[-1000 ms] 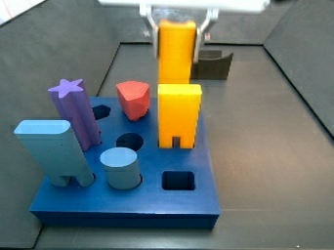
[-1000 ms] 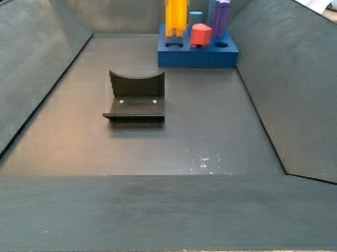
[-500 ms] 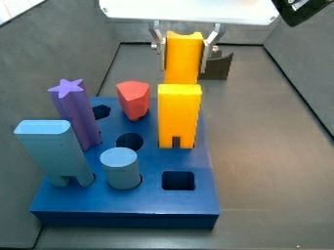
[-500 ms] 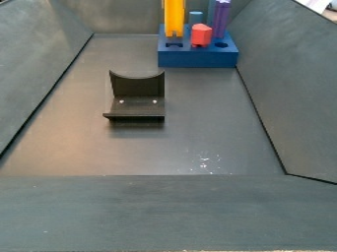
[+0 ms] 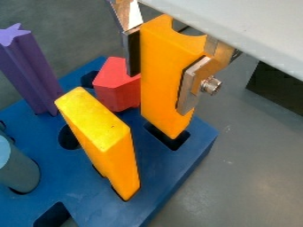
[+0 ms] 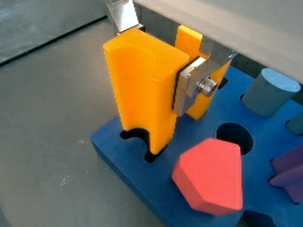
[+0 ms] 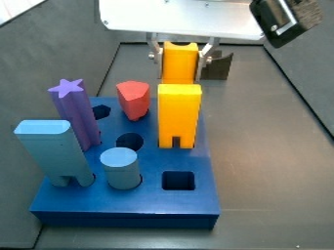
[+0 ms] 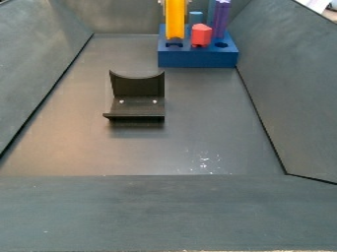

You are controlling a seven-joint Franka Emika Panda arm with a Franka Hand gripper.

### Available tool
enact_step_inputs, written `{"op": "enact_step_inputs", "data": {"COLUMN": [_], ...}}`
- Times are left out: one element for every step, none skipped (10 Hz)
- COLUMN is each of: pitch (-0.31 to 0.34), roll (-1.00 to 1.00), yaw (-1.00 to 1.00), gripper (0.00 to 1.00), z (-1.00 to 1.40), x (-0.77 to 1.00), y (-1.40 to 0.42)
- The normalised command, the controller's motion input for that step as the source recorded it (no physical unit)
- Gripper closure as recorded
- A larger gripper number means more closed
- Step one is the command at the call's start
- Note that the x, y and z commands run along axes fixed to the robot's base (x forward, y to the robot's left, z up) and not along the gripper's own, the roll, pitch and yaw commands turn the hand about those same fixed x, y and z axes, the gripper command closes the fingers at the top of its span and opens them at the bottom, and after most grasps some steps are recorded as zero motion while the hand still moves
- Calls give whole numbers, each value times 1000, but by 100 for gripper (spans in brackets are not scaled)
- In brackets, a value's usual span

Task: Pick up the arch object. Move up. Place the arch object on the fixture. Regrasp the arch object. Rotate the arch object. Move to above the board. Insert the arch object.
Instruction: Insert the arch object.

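I have my jaws closed on the arch object, one silver finger pressed flat on each narrow side, so the slab stands upright between them. In both wrist views its lower end hovers just above a slot in the board, at the corner of the board near the red hexagon peg; all of the slab stands above the blue surface. In a wrist view the small notch at its lower end shows just above the slot.

Just beside the arch object, in the next hole of the board, stands the wider yellow block, upright and apart from my fingers. In a side view it hides the lower part of the arch object, which rises behind it under my wrist. Elsewhere on the board are the purple star peg, the pale blue rounded bar, the blue-grey cylinder and an empty square hole.

The fixture sits on the grey floor well apart from the board, with nothing in its scoop. In that side view the arch object's yellow slab and other pegs show above the board.
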Motion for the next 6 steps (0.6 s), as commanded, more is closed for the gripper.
{"op": "enact_step_inputs", "data": {"pitch": [0,-24,16,10,-14,0], "roll": [24,0,396,387,0,0], "yaw": [0,0,0,0,0,0], "gripper": [100,100,100,100,100,100], "z": [-54,-40,-314,-189,0,-6], "x": [17,0,0,71,0,23], "y": [0,0,-29,-126,0,0]}}
